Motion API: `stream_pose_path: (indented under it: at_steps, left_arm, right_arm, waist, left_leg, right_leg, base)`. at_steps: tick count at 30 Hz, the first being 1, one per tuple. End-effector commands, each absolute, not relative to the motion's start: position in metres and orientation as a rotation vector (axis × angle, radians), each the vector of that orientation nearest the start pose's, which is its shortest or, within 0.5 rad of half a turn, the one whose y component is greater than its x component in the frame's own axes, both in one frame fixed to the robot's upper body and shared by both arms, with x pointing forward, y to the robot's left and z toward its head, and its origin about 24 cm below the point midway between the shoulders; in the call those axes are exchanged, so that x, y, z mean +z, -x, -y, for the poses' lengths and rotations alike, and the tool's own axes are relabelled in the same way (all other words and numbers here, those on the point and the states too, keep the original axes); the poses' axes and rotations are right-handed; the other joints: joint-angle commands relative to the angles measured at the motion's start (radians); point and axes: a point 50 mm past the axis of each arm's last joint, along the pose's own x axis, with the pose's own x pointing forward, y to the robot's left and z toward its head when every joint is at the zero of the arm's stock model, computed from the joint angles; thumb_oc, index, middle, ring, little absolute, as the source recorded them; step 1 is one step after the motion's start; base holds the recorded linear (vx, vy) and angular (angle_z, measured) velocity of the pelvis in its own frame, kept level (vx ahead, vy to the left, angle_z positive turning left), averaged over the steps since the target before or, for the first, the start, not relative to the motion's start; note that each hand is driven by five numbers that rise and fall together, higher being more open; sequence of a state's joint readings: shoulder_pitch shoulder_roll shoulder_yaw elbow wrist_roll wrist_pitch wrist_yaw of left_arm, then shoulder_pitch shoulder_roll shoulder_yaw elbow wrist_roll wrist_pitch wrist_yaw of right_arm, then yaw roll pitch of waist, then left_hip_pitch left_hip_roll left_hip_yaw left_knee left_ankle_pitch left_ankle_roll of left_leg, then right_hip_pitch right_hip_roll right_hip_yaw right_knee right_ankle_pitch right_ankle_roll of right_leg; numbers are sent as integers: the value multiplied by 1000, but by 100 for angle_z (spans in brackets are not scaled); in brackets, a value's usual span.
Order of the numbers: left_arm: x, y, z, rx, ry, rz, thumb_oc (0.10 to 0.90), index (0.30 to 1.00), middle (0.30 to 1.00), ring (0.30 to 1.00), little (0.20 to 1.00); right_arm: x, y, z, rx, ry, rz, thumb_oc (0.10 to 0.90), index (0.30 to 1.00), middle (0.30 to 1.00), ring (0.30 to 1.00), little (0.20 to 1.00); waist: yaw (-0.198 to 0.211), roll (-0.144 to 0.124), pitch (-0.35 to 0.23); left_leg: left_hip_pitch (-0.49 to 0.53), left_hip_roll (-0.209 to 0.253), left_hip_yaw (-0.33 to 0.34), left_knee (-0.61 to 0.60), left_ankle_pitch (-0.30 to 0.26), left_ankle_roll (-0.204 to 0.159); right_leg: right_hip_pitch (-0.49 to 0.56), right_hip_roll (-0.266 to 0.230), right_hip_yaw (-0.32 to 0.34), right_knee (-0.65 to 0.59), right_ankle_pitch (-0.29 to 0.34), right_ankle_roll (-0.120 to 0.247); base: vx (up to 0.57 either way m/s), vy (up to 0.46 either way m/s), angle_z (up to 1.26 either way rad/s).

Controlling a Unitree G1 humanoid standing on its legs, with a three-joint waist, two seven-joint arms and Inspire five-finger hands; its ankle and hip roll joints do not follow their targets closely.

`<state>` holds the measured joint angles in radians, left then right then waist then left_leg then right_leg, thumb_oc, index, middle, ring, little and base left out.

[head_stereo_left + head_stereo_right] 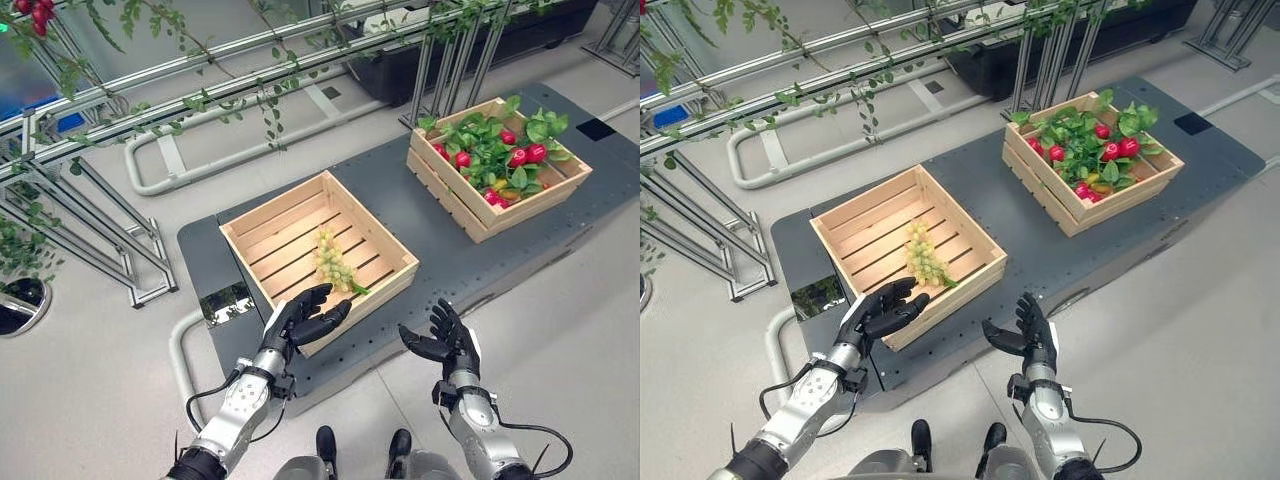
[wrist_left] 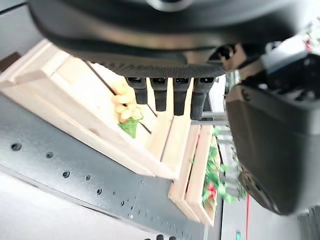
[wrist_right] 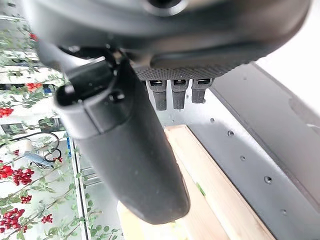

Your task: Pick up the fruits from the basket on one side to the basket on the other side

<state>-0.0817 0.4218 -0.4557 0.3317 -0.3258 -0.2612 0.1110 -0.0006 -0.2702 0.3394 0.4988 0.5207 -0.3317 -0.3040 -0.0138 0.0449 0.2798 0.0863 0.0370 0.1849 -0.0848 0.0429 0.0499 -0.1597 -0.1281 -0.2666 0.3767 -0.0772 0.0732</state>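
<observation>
Both hands (image 1: 300,322) (image 1: 448,342) hover, fingers spread, by near crate (image 1: 255,228) holding grapes (image 1: 332,262).

Head stereo pair looking down steeply, sharing dark platform (image 1: 420,215), near crate (image 1: 318,255), far crate (image 1: 1092,160). Left wrist camera peering very close along left hand (image 2: 165,92) into near crate. Right wrist camera facing same crate past right hand (image 3: 125,150).

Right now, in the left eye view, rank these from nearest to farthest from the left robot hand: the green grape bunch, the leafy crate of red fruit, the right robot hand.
1. Green grape bunch, in the pale wooden crate just beyond the left robot hand.
2. Right robot hand, open, to its right.
3. Leafy wooden crate of red fruit, far right.
</observation>
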Motion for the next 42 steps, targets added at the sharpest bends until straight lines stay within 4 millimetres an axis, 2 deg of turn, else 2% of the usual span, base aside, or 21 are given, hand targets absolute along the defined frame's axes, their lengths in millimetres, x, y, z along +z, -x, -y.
stream_pose_path:
  at_steps: [1, 3, 4, 5, 6, 9, 12, 14, 15, 16, 20, 21, 24, 25, 30, 35, 42]
  left_arm:
    - [84, -279, -155, -155, -185, 374, 800, 900, 900, 900, 900]
    - [96, -283, -155, -123, -217, 440, 800, 900, 900, 900, 900]
    - [107, -285, -159, -51, -311, 518, 800, 900, 900, 900, 900]
    - [109, -285, -160, -43, -324, 529, 800, 900, 900, 900, 900]
    - [120, -286, -169, 14, -402, 585, 800, 900, 900, 900, 900]
    - [130, -291, -182, 110, -493, 642, 800, 900, 900, 900, 900]
    - [149, -302, -198, 248, -654, 709, 800, 900, 900, 900, 900]
    - [168, -311, -215, 378, -766, 779, 800, 900, 900, 900, 900]
    - [170, -312, -216, 406, -808, 798, 800, 900, 900, 900, 900]
    - [179, -317, -223, 462, -927, 833, 800, 900, 900, 900, 900]
    - [201, -335, -233, 522, -1096, 844, 800, 900, 900, 900, 900]
    - [203, -337, -234, 525, -1131, 846, 800, 900, 900, 900, 900]
    - [217, -348, -235, 522, -1379, 871, 800, 900, 900, 900, 900]
    - [228, -352, -233, 510, -1463, 881, 800, 900, 900, 900, 900]
    - [246, -367, -222, 425, -1790, 919, 800, 900, 900, 900, 900]
    - [253, -372, -216, 344, -1958, 926, 800, 900, 900, 900, 900]
    - [269, -375, -214, 373, -2143, 936, 800, 900, 900, 900, 900]
  right_arm:
    - [2, -251, 166, -168, -209, 25, 800, 900, 900, 900, 900]
    - [5, -258, 164, -160, -185, 31, 800, 900, 900, 900, 900]
    - [8, -263, 163, -160, -188, 14, 800, 900, 900, 900, 900]
    - [9, -263, 162, -159, -190, 17, 800, 900, 900, 900, 900]
    - [10, -260, 166, -144, -155, 35, 800, 900, 900, 900, 900]
    - [11, -259, 175, -148, -142, 44, 800, 900, 900, 900, 900]
    - [19, -263, 180, -144, -124, 74, 800, 900, 900, 900, 900]
    - [25, -268, 182, -129, -109, 87, 800, 900, 900, 900, 900]
    - [25, -268, 183, -127, -107, 86, 800, 900, 900, 900, 900]
    - [26, -270, 184, -120, -103, 84, 800, 900, 900, 900, 900]
    - [33, -277, 183, -66, -76, 99, 800, 900, 900, 900, 900]
    - [34, -278, 183, -60, -73, 99, 800, 900, 900, 900, 900]
    - [39, -284, 183, -22, -45, 106, 800, 900, 900, 900, 900]
    - [42, -286, 185, -11, -32, 117, 800, 900, 900, 900, 900]
    - [58, -299, 183, 32, -28, 172, 800, 900, 900, 900, 900]
    - [71, -307, 184, 46, -20, 197, 800, 900, 900, 900, 900]
    - [86, -316, 179, 66, -19, 235, 800, 900, 900, 900, 900]
  waist:
    - [-4, -14, 24]
    - [-9, -11, 26]
    - [-6, -10, 22]
    - [-6, -11, 22]
    - [3, -17, 16]
    - [1, -17, 16]
    - [-10, -13, 32]
    - [-25, -5, 56]
    - [-28, -3, 60]
    - [-37, 0, 73]
    - [-63, 3, 117]
    - [-66, 3, 122]
    - [-85, -1, 162]
    - [-92, -2, 180]
    - [-106, -13, 240]
    - [-107, -19, 240]
    - [-102, -34, 240]
  left_leg:
    - [-36, -30, -52, -2, -72, -13]
    - [-50, -27, -56, -2, -75, -13]
    - [-61, -18, -53, -2, -63, -16]
    - [-63, -17, -52, -2, -61, -18]
    - [-74, -12, -50, -2, -43, -28]
    - [-88, -6, -54, -2, -28, -44]
    - [-120, -3, -54, 10, -20, -60]
    - [-144, -3, -49, 25, -20, -69]
    - [-148, -3, -49, 27, -20, -70]
    - [-160, -5, -46, 40, -23, -74]
    - [-200, -10, -30, 78, -33, -79]
    - [-206, -11, -28, 82, -34, -80]
    - [-247, -18, -17, 123, -43, -79]
    - [-261, -20, -6, 135, -47, -78]
    - [-340, -22, 18, 206, -60, -76]
    - [-438, -15, 37, 263, -70, -74]
    - [-538, -3, 42, 311, -76, -73]
  right_leg:
    - [-6, -9, 99, -224, 121, 28]
    - [0, 9, 122, -271, 117, 23]
    - [24, 16, 121, -284, 97, 19]
    - [30, 15, 116, -289, 96, 18]
    - [67, 12, 79, -315, 90, 12]
    - [92, 15, 62, -338, 81, 4]
    - [83, 12, 53, -338, 67, -4]
    - [60, 5, 53, -323, 55, -10]
    - [56, 4, 54, -320, 53, -11]
    - [45, 1, 59, -313, 49, -14]
    - [-2, -4, 72, -277, 37, -19]
    - [-8, -5, 73, -273, 37, -19]
    - [-52, -4, 89, -241, 33, -21]
    - [-66, -3, 94, -235, 32, -21]
    - [-144, -5, 102, -174, 24, -19]
    - [-238, -6, 99, -128, 19, -22]
    - [-326, -1, 88, -102, 19, -21]
  base:
    - [-72, -151, 38]
    - [19, -151, 30]
    - [94, -140, 35]
    - [176, -196, 44]
    - [140, -118, 34]
    - [118, -50, 43]
    - [32, 65, 5]
    - [-7, 116, -4]
    - [-8, 136, -5]
    - [-11, 130, -4]
    - [-33, 131, -1]
    - [-44, 108, 0]
    - [-63, 129, -6]
    - [-55, 101, -3]
    - [-74, 81, -8]
    - [-47, 57, -1]
    - [-31, 19, 4]
